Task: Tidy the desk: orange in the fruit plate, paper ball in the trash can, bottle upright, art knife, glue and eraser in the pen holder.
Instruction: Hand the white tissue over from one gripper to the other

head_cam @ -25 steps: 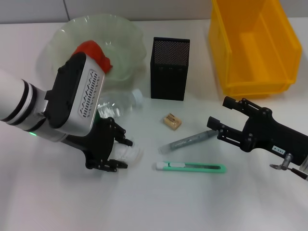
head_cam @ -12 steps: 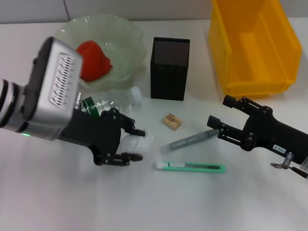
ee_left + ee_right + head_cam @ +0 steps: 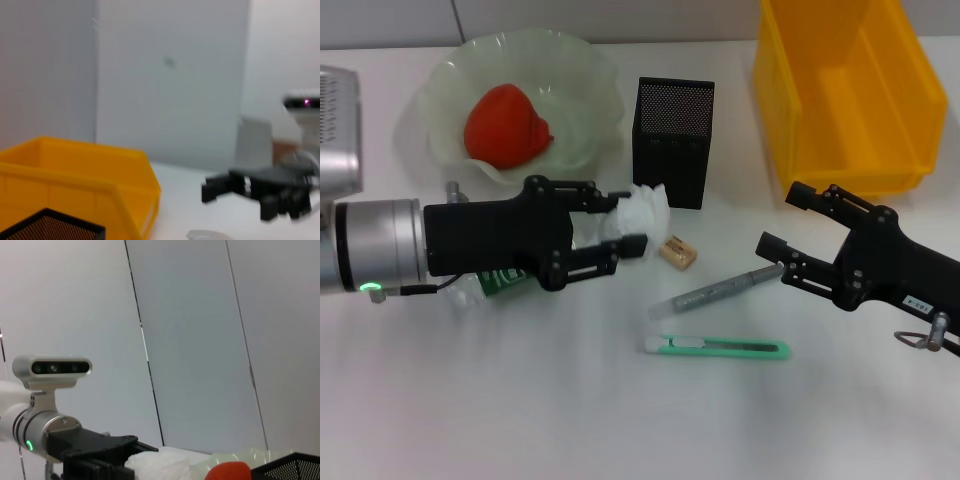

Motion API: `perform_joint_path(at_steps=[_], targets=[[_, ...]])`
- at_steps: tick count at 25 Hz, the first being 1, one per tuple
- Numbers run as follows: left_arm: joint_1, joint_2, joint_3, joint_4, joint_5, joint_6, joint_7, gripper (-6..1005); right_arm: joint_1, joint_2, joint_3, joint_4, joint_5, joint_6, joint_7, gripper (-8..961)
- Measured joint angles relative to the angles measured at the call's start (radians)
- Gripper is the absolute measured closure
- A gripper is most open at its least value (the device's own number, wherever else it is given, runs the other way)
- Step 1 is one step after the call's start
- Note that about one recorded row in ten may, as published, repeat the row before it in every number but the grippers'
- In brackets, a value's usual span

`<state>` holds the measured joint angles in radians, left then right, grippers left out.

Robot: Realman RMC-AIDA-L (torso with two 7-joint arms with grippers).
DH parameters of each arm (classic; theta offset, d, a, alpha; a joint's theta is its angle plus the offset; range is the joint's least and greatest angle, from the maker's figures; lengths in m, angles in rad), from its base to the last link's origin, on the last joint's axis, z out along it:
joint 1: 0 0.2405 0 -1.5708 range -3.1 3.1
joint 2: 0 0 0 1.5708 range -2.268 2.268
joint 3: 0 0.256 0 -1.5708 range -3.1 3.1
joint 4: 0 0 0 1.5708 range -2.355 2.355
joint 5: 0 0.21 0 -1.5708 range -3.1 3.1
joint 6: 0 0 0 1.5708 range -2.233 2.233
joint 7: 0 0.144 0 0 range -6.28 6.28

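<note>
My left gripper (image 3: 620, 222) is shut on the paper ball (image 3: 642, 210) and holds it above the desk (image 3: 570, 420), just left of the pen holder (image 3: 673, 155); the right wrist view also shows the paper ball (image 3: 160, 462). The orange (image 3: 505, 125) lies in the fruit plate (image 3: 585, 90). The bottle (image 3: 500, 282) lies on its side, mostly hidden under my left arm. The eraser (image 3: 677, 251), glue (image 3: 715, 291) and art knife (image 3: 720, 347) lie on the desk. My right gripper (image 3: 780, 220) is open beside the glue's far end. The trash can (image 3: 845, 90) stands at the back right.
The left wrist view shows the trash can (image 3: 75, 170), the pen holder's rim (image 3: 50, 227) and my right gripper (image 3: 250, 190) farther off. A wall rises behind the desk. Bare tabletop runs along the front edge.
My left gripper has lifted the paper ball off the desk and carried it right, toward the pen holder, uncovering the orange in the plate. My right gripper has barely shifted.
</note>
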<state>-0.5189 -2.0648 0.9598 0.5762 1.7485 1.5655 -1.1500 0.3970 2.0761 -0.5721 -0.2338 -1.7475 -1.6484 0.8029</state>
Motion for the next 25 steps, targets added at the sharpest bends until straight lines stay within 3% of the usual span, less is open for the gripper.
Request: perform_joint_path(at_steps=[8, 12, 25], targets=[[0.006, -0.002, -0.037, -0.161, -0.117, 0.035, -0.004, 513, -0.004, -0.001, -0.003, -0.041, -0.002, -0.037, -0.053, 176], [-0.022, -0.006, -0.038, -0.232, -0.145, 0.056, -0.016, 516, -0.004, -0.001, -0.033, -0.067, -0.004, -0.043, -0.116, 176], [-0.078, -0.012, -0.04, -0.316, -0.214, 0.035, -0.127, 519, 0.005, 0.007, -0.033, -0.001, 0.004, -0.036, -0.471, 177]])
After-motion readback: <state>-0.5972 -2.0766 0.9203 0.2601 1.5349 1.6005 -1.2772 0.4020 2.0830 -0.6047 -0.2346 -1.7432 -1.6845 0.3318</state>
